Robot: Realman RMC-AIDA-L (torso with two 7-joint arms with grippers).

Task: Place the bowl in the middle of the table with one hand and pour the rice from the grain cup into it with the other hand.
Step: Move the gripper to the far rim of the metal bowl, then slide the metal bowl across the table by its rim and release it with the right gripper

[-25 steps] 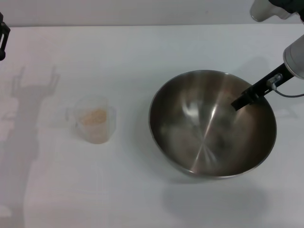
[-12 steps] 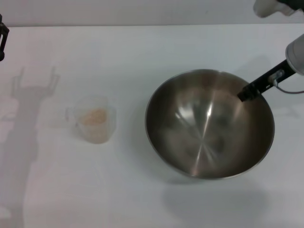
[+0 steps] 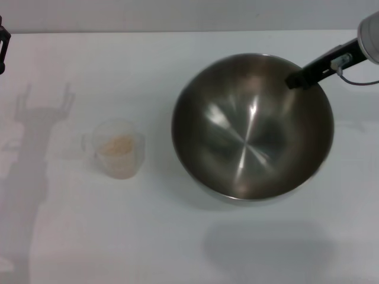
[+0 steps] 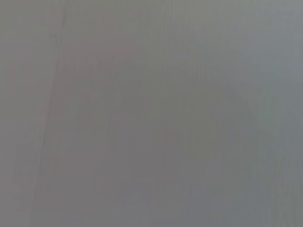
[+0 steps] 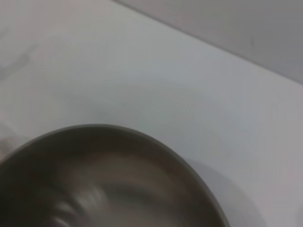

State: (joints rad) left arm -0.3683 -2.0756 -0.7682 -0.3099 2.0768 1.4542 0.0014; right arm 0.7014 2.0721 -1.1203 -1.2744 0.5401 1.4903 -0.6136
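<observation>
The steel bowl (image 3: 251,127) hangs tilted above the white table (image 3: 177,248), right of the middle, and casts a shadow toward the front. My right gripper (image 3: 292,81) is shut on its far right rim, with one black finger (image 3: 308,72) inside the bowl. The bowl's rim also fills the lower part of the right wrist view (image 5: 94,179). The clear grain cup (image 3: 118,148) stands left of the bowl, apart from it, with rice (image 3: 116,145) inside. My left gripper (image 3: 3,50) is at the far left edge, barely in view. The left wrist view shows only plain grey.
The table's back edge (image 3: 148,31) runs along the top of the head view. The left arm's shadow (image 3: 35,130) lies on the table left of the cup.
The right gripper has lifted the bowl and carried it left and toward the back; the bowl looks larger and more tilted. The cup and left arm have not moved.
</observation>
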